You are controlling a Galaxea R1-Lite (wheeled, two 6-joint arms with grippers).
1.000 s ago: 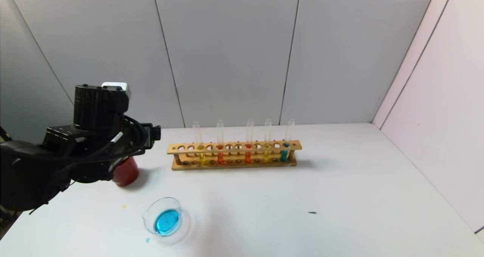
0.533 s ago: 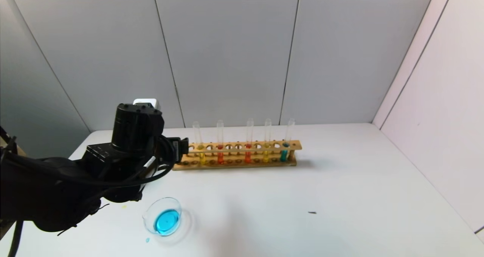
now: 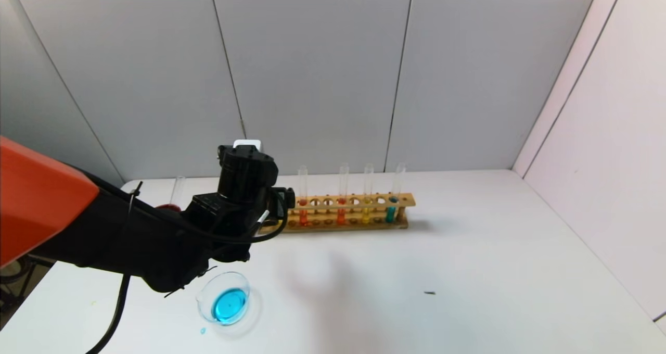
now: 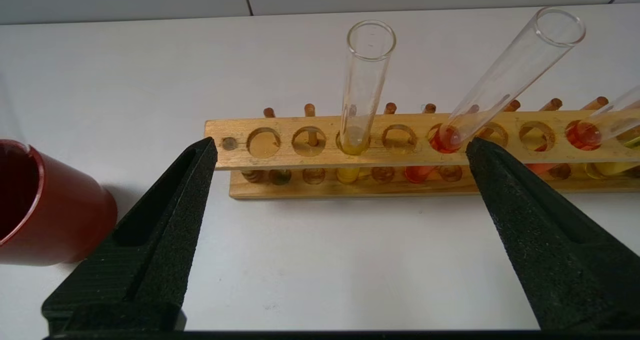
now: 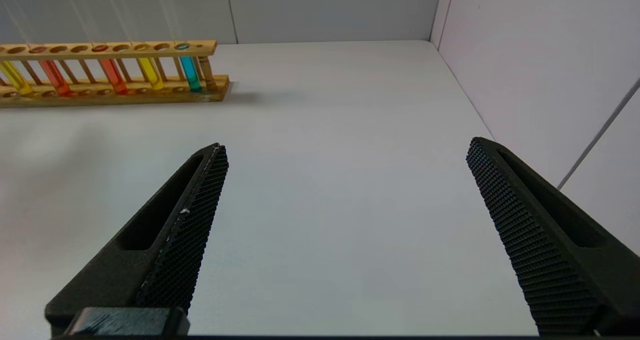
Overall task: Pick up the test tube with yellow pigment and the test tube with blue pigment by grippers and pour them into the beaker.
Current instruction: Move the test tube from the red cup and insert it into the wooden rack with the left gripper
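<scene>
The test tubes with pigment all sit in the wooden rack point(image 3: 348, 211) toward the back of the white counter point(image 3: 468, 270), so nothing's been picked up right now. The left arm point(image 3: 47, 208), orange shell and black cabling, reaches across from the left side, and the left gripper point(image 4: 340, 145) sits low just in front of the rack's left end with its jaws spread wide and nothing between them. From the left wrist view, the test tube with yellow pigment point(image 4: 362, 87) stands pretty much upright in the third hole from the rack's end, lined up roughly between the two black fingers point(image 4: 165, 220) but farther back. Next to it an orange-red tube point(image 4: 500, 77) leans over. The red cup point(image 4: 45, 215) is off to the side of the rack's end, apart from it.

Over at the rack's right end is the test tube with blue pigment point(image 3: 393, 200), standing in its hole. The beaker point(image 3: 226, 299) is near the front of the counter, below the left arm, with blue liquid pooled in it.

The right gripper point(image 5: 345, 150) is also wide open, hovering over bare counter, well away from the rack.
</scene>
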